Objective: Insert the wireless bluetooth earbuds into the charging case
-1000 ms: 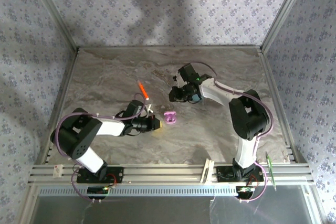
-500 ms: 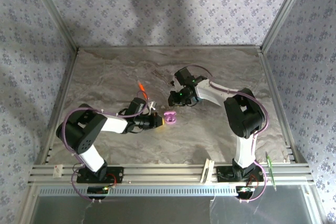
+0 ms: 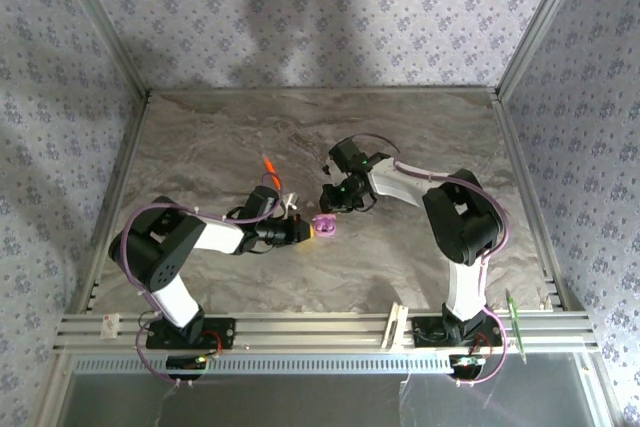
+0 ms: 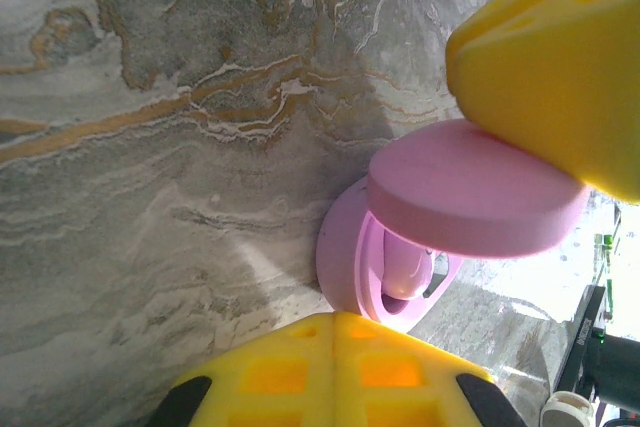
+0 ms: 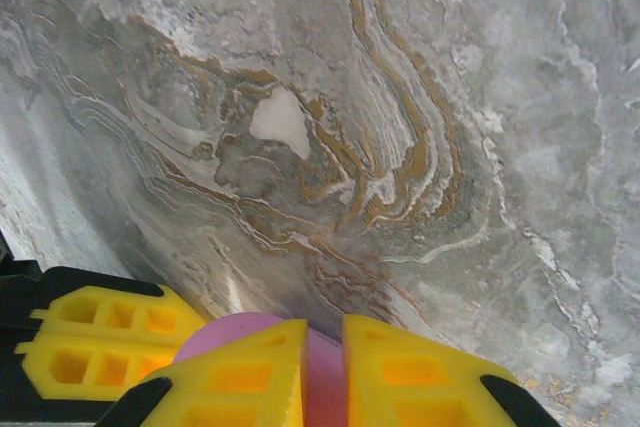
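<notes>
Pink case (image 4: 470, 192), open, stands in front of the left end effector (image 3: 305, 231); one bud (image 4: 405, 269) seems in; the right end effector (image 5: 322, 362) hangs above, gripping another or not I cannot tell.

The pink charging case (image 3: 323, 225) is hemmed in: the left gripper (image 3: 305, 232) sets its yellow fingers (image 4: 335, 367) together by the left flank, and the right gripper (image 3: 337, 205), its fingers (image 5: 400, 367) drawn almost together, hangs just over the far side, leaving the near right as the open approach. The orange stick (image 3: 270, 169) lies just beyond the left wrist, near but apart, narrowing that lane. Elsewhere the table (image 3: 200, 137) offers wide room at far left, far right and along the near edge, bounded by patterned walls (image 3: 320, 17) on three sides.
</notes>
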You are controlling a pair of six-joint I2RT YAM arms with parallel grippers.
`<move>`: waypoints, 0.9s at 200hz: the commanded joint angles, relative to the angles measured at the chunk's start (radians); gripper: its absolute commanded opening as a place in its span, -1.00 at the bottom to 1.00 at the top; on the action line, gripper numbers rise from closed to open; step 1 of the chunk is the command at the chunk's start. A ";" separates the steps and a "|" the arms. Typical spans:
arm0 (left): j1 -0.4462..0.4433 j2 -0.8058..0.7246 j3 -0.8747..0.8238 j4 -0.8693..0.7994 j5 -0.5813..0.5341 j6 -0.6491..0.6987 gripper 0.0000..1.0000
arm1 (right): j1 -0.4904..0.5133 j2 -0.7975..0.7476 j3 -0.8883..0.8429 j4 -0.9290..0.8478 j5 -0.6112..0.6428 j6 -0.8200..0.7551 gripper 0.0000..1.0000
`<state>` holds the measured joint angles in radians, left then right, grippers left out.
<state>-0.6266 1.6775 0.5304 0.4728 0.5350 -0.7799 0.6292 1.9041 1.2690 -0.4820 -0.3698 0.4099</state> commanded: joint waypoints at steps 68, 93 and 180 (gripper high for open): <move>-0.005 -0.054 -0.020 0.006 -0.024 -0.007 -0.89 | 0.016 -0.091 -0.061 0.016 0.019 0.018 -0.65; -0.005 -0.100 -0.039 -0.036 -0.046 0.003 -0.88 | 0.020 -0.109 -0.068 0.025 0.028 0.030 -0.64; -0.007 -0.491 -0.079 -0.366 -0.177 0.077 -0.44 | 0.068 -0.281 -0.184 0.005 0.200 0.089 -0.07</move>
<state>-0.6285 1.3018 0.4568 0.2462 0.4137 -0.7425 0.6785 1.6875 1.1065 -0.4461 -0.2531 0.4774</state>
